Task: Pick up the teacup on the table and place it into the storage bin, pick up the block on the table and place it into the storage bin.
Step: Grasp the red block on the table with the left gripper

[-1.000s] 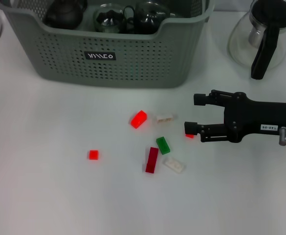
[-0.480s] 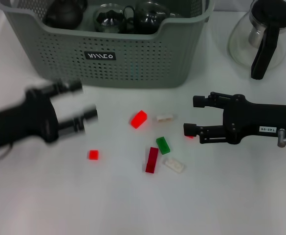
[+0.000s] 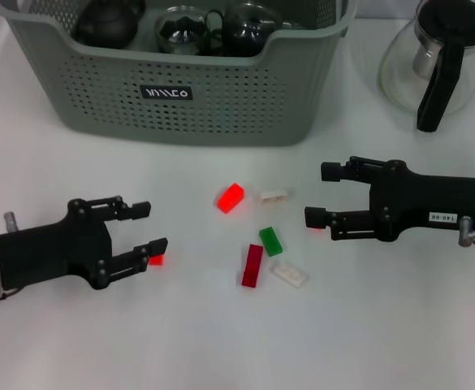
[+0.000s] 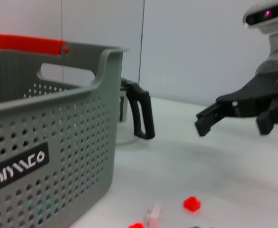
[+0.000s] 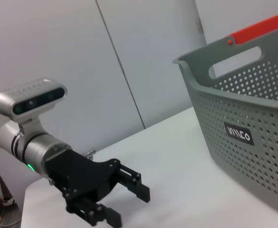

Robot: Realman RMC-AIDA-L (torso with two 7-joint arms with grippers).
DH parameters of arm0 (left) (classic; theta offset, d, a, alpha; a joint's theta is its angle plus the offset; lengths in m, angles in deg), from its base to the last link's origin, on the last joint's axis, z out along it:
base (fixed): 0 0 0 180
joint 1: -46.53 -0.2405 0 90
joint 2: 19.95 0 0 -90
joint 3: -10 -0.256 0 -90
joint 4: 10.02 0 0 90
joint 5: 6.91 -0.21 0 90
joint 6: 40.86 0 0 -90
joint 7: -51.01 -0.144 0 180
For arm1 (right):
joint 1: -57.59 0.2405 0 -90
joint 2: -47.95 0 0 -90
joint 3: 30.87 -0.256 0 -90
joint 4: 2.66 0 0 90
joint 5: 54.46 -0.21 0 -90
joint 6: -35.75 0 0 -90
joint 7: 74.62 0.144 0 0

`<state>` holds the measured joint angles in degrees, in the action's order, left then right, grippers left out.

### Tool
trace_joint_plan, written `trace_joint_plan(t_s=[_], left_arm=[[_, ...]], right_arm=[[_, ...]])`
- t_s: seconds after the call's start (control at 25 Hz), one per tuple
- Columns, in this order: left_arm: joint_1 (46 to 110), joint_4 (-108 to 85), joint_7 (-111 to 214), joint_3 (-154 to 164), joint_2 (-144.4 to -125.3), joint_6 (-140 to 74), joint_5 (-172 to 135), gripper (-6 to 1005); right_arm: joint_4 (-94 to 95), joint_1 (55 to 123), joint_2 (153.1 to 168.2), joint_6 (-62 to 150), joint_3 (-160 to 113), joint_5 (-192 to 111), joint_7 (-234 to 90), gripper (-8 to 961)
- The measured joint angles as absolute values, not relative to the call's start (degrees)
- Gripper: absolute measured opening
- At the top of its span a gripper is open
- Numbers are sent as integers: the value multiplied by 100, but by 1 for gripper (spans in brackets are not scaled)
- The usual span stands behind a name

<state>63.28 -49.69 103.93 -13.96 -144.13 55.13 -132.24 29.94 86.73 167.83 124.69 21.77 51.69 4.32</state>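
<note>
Teacups [image 3: 184, 31] already sit in the bin [image 3: 221, 97]; blocks [image 3: 253, 265] remain on the counter [image 3: 221, 341]. Left gripper [image 3: 149, 228] and right gripper [image 3: 324, 195] both are apart, holding nothing.

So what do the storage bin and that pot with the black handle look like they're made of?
The storage bin looks like matte grey-green moulded plastic, going by its regular punched holes and thick rolled rim. The pot looks like clear glass, see-through and glossy, with a black handle, probably plastic.
</note>
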Motion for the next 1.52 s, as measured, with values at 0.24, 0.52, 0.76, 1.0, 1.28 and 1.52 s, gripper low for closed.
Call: trace_joint_plan(t_s=[0.24,0.52,0.76,1.0,1.28,1.52], left_arm=[[6302,-4669,9644,-1403,-14419,5201,-13281,521],[6300,-4557,9486,-1398,-14423,4987,-13528,443],[6325,-4465,9479,-1399,-14423,4754,-13592,444],[6357,-4390,9460,-1411,-14423,4521,-13597,445],[6362,-4384,9440,-1615,-14428,4378,-13608,444],[6360,-4328,9435,-1689,-14431,4344,-13611,419]], right_arm=[[2994,8640,16776,12469,2177,5171,428,949],[2995,8647,16774,12470,2177,5172,421,949],[2995,8651,16774,12467,2177,5172,421,948],[2995,8650,16780,12463,2177,5171,421,948],[2995,8658,16783,12461,2177,5171,421,948],[2995,8658,16783,12461,2177,5171,421,948]])
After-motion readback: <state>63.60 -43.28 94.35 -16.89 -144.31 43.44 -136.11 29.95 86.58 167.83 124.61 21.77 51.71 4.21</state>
